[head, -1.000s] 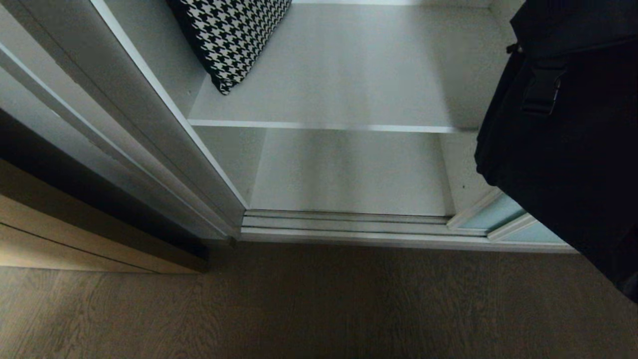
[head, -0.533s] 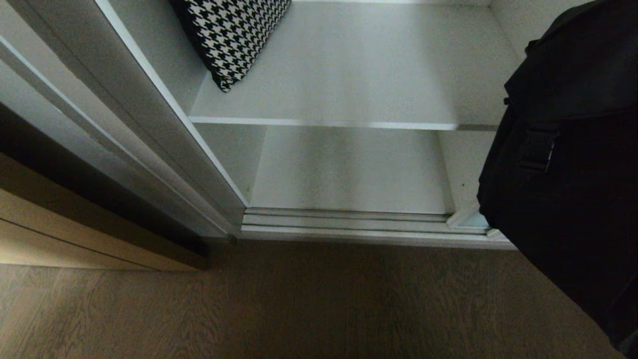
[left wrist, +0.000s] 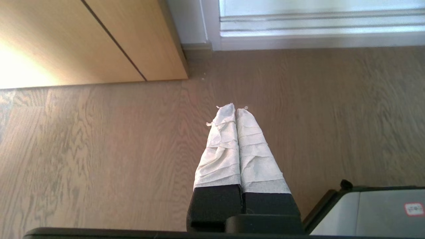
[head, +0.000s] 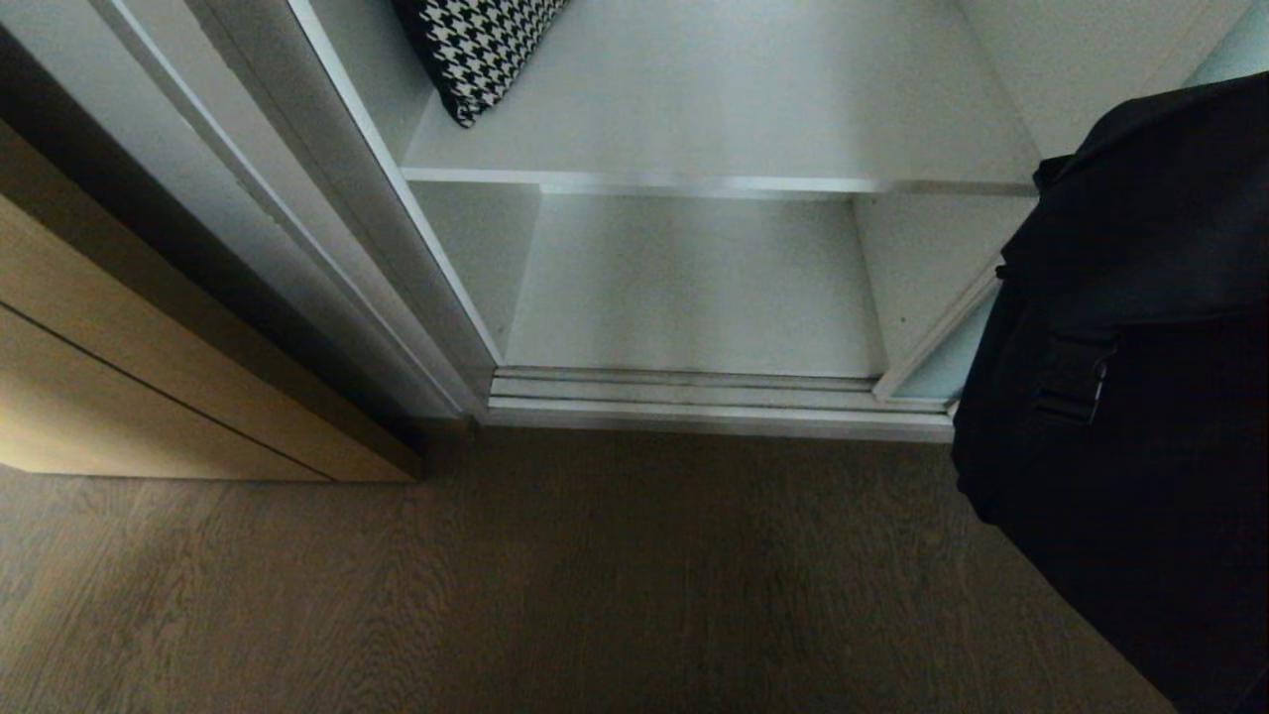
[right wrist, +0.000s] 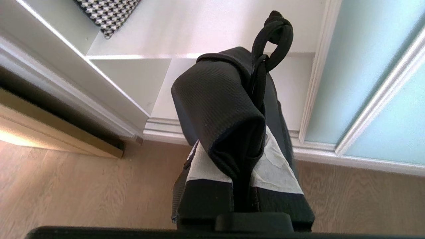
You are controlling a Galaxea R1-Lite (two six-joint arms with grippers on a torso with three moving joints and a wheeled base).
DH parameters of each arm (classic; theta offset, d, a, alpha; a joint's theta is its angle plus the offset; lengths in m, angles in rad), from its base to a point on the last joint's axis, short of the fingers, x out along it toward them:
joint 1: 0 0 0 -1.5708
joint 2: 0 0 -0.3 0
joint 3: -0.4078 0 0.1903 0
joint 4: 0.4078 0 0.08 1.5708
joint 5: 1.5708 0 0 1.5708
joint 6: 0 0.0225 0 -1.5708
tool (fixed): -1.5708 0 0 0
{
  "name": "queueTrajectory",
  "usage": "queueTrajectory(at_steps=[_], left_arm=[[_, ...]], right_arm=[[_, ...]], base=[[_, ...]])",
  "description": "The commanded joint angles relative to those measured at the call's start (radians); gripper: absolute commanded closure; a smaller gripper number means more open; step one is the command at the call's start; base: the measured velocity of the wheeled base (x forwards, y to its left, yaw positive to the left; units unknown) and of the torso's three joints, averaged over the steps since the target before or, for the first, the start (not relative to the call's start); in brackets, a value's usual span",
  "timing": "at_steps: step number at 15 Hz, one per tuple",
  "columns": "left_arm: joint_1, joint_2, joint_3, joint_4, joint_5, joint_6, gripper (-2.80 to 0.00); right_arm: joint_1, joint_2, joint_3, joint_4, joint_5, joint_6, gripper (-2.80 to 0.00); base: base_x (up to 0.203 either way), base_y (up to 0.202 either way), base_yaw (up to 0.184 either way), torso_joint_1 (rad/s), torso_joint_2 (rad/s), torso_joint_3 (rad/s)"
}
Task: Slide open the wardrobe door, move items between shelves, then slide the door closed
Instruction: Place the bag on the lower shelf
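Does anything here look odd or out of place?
Little stands out. The black bag hangs in front of the open wardrobe, pinched by its fabric in the right gripper, not on a shelf. A houndstooth cushion lies angled on the upper shelf.

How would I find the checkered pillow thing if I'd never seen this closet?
Look inside the open wardrobe, at the upper shelf. At its left end lies the cushion, leaning against the side wall. It alone has a black-and-white houndstooth pattern; the bag outside is plain black.
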State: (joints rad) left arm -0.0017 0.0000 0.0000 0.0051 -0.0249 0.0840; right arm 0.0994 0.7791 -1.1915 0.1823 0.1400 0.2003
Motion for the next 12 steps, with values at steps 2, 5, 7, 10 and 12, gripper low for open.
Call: queueTrajectory(at_steps=[2,5,7,10,12], left_arm=[[0.000,0.001,0.000,0.000,0.000,-0.001,0.00],[0.000,0.000,0.000,0.002,0.003,-0.008,0.00],[0.000,0.001,0.000,0.001,0.005,-0.019,0.00],[0.000,0.001,0.000,-0.001,0.004,-0.032,0.00],[0.000,0.000,0.000,0.000,0.003,-0.029,0.00]], right_arm=[[0.001,-0.005,0.015,0.000,0.001,0.001,0.00],[0.000,-0.004,0.021,0.000,0.002,0.001,0.00],[0.001,0.003,0.021,-0.001,0.006,0.001,0.00],[0.002,0.008,0.030,0.000,0.010,0.001,0.00],[0.002,0.006,0.044,-0.001,0.010,0.001,0.00]], base=[[-0.060,0.000,-0.002,-0.003,0.00,0.004],[0.000,0.000,0.000,0.000,0.00,0.000],[0.000,0.000,0.000,0.000,0.00,0.000],[0.000,0.000,0.000,0.000,0.00,0.000],[0.000,0.000,0.000,0.000,0.00,0.000]])
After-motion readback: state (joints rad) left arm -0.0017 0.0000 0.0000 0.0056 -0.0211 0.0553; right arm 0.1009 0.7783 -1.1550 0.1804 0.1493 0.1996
